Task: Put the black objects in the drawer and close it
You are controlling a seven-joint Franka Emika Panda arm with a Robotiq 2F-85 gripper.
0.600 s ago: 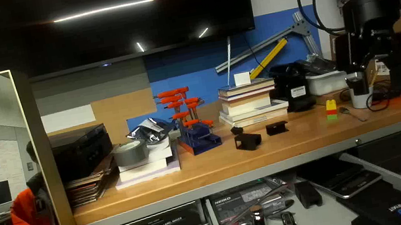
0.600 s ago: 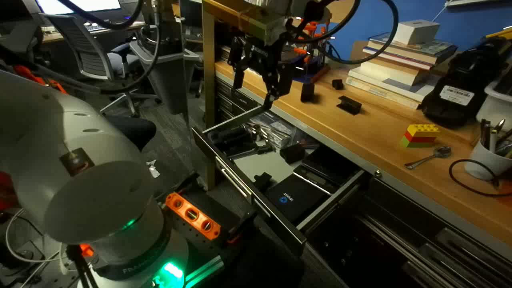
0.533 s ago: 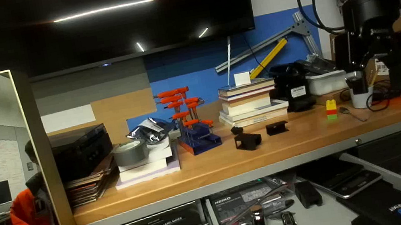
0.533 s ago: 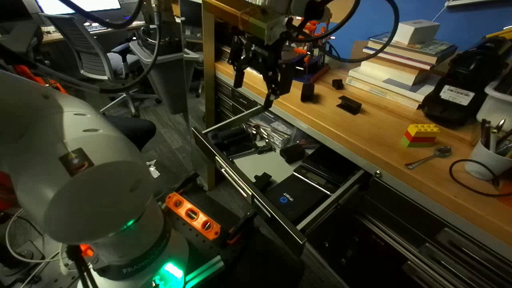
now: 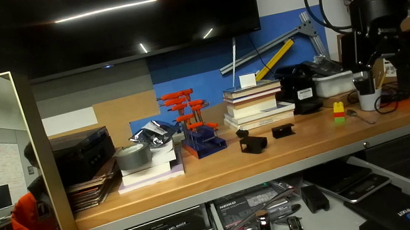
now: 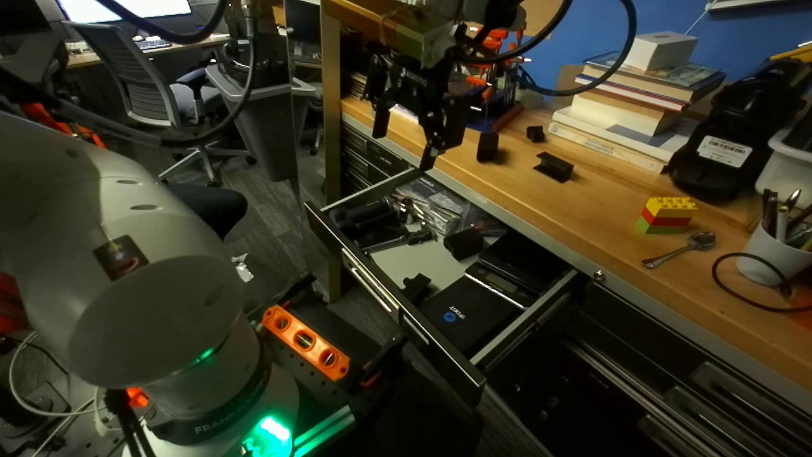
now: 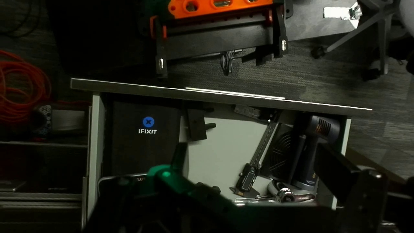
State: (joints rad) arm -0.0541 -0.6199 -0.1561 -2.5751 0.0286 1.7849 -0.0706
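In an exterior view, left to right: gripper [image 6: 406, 143] hangs above the pulled-out drawer [image 6: 371, 279], fingers wide apart. Inside the drawer, below the gripper and clear of it, lie front black block [image 6: 417, 287] and rear black block [image 6: 463, 243]. Further right, tall black block [image 6: 488, 147], small black piece [image 6: 535, 132] and black channel piece [image 6: 554, 167] sit on wooden benchtop [image 6: 596, 216], also apart from the gripper.
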